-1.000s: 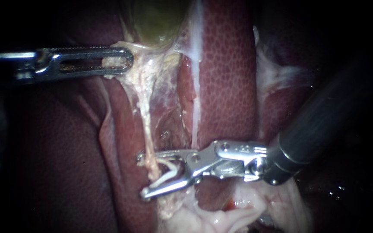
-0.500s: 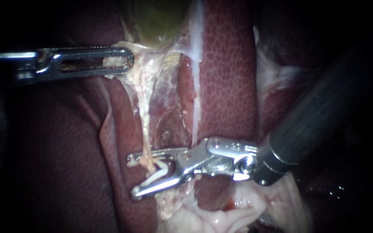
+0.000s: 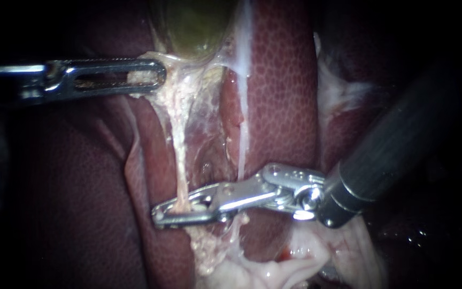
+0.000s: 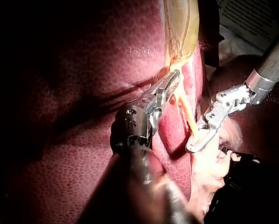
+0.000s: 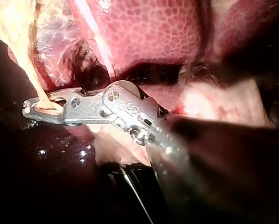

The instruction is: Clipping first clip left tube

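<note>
The left tube [image 3: 178,160] is a thin pale strand running down from the green gallbladder [image 3: 193,27] over the liver [image 3: 282,85]. My right instrument [image 3: 161,214] comes in from the right, and its jaws are shut across this tube low down, with a bit of the white clip [image 3: 199,202] showing between them. The right wrist view shows the same jaws [image 5: 30,109] closed around the tube [image 5: 30,77]. My left instrument [image 3: 156,75] holds the pale tissue at the gallbladder's lower end, jaws shut on it. The left wrist view shows that hold [image 4: 174,79], with the tube [image 4: 186,107] stretched tight.
The right tube [image 3: 240,144], a thinner whitish strand, runs parallel just beside the clipped one and passes behind the right instrument's jaws. Pale fatty tissue [image 3: 274,267] lies below the jaws. Dark liver [image 3: 70,203] fills the left side.
The right instrument's jaws stood open around the left tube with a white clip between them; they slid further left across the tube and have closed on it. The left instrument has held still.
</note>
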`<state>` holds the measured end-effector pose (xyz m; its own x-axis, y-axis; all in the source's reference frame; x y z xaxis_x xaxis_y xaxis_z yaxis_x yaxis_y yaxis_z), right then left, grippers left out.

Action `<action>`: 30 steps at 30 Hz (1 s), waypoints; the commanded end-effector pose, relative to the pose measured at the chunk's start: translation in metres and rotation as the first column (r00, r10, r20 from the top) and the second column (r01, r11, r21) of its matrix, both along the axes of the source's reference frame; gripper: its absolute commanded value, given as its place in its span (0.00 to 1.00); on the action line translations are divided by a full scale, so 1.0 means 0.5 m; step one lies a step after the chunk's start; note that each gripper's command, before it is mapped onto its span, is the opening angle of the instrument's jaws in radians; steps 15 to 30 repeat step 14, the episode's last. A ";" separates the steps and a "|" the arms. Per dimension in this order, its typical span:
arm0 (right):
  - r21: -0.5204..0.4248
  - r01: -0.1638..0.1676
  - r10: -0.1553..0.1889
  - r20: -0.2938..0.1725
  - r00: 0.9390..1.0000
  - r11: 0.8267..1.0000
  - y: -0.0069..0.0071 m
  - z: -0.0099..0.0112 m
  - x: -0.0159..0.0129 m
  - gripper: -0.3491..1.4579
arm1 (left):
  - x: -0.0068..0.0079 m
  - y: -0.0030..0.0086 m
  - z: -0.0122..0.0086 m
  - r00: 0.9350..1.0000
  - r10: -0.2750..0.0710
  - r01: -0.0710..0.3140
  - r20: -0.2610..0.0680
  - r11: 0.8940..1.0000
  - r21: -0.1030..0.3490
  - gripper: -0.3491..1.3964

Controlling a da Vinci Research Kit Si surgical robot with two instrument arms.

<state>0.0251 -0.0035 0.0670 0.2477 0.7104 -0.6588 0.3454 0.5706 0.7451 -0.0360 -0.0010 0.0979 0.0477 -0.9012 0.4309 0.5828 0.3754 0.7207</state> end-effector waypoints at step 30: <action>0.000 0.000 0.000 0.000 1.000 1.000 0.0002 0.0012 -0.0003 0.00 | 0.0000 0.0001 0.0000 1.000 0.000 0.000 0.001 1.000 0.000 0.00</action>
